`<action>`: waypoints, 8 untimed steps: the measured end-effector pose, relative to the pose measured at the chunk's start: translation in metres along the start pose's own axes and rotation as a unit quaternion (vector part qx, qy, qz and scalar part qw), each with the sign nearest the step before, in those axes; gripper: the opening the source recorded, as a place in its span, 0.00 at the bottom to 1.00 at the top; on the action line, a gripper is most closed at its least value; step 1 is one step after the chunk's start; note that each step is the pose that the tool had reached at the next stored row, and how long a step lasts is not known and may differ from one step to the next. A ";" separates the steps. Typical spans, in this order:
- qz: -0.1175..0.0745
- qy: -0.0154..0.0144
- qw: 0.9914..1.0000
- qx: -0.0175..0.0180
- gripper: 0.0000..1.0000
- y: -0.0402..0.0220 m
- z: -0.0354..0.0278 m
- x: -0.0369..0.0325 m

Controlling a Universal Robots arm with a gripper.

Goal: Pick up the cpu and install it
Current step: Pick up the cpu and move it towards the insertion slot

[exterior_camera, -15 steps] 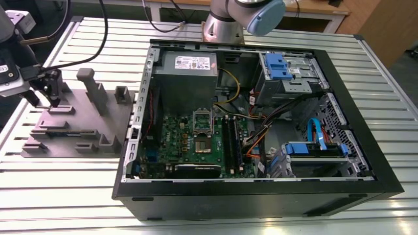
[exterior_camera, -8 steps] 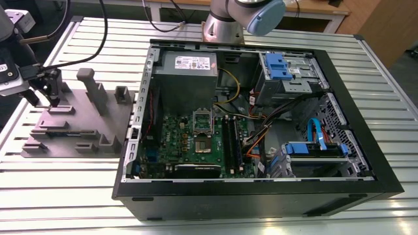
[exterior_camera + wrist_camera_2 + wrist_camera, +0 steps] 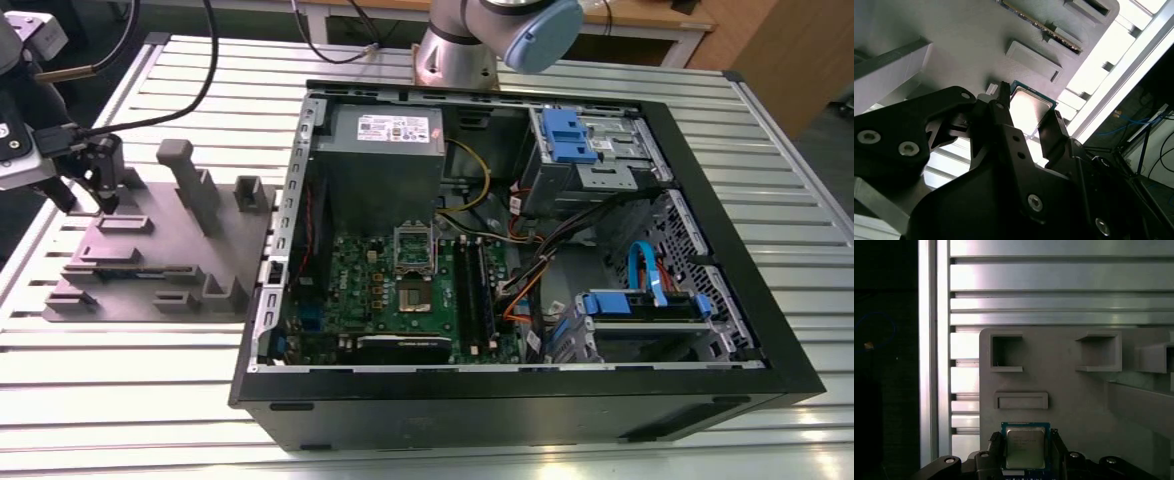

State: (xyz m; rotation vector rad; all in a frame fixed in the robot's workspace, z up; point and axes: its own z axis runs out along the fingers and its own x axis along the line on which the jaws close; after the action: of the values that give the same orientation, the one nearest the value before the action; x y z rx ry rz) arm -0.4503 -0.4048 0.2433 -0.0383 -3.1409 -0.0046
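Jaws clamped on the cpu [image 3: 1025, 447]; it sits flat, metal top upward

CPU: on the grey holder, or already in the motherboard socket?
Neither: the cpu is held up off the grey holder in both wrist views, gripper around it.

1x cpu [image 3: 1025, 447], 1x tool [image 3: 83, 198], 1x grey blk [image 3: 147, 250], 1x PC case [image 3: 534, 400].

Grey stepped block [image 3: 160, 250] on slatted table [image 3: 120, 400]; open computer case [image 3: 534, 410] beside.
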 end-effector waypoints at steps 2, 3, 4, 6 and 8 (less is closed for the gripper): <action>0.000 0.000 1.000 0.000 0.47 0.0000 -0.0004 0.0000; 0.000 0.000 1.000 0.000 0.47 0.0000 -0.0006 0.0000; 0.000 0.000 1.000 0.000 0.47 0.0000 -0.0009 0.0000; 0.000 0.000 1.000 0.000 0.47 0.0000 -0.0015 0.0000; 0.000 0.000 1.000 0.000 0.47 0.0000 -0.0019 0.0000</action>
State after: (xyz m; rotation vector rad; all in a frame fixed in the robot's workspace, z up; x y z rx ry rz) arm -0.4503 -0.4048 0.2452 -0.0383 -3.1411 -0.0047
